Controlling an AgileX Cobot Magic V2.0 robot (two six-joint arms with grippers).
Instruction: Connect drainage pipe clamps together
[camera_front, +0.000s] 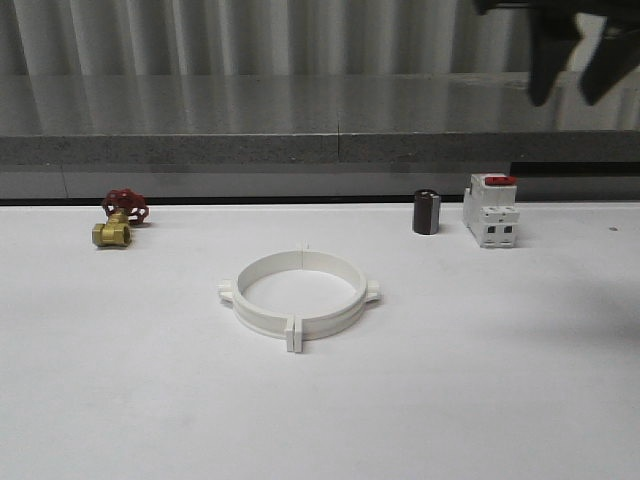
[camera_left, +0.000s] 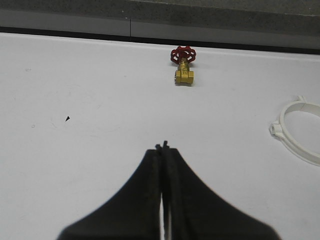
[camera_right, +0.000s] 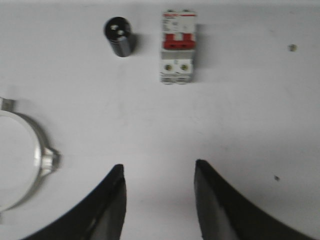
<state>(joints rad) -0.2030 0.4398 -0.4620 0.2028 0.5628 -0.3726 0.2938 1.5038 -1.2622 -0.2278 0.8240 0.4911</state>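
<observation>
Black fingers of the right gripper (camera_right: 159, 200) are seen spread apart, nothing between them, at the lower middle of the right wrist frame; in the front view the same gripper (camera_front: 582, 55) hangs high at the upper right, well above the table (camera_front: 120, 400). The left gripper (camera_left: 163, 165) is seen pressed together at the bottom centre of its wrist frame, nothing pinched.

Outward from the claws, the drainage pipe clamps (camera_front: 300, 297) are found at the centre of the front frame, lying flat as one ring, end tabs meeting at the near and far seams. The ring is cut by the left edge of the right wrist frame (camera_right: 30, 165) and by the right edge of the left one (camera_left: 300, 132).

A breaker (camera_front: 491, 209) and a dark cylinder (camera_front: 427, 212) stand at the upper right, a brass valve (camera_front: 118, 220) at the upper left.

The halves appear already joined, so the task is judged at or near its end; whether the tabs are fully latched cannot be told. If not, a pinch across a seam would be called for
</observation>
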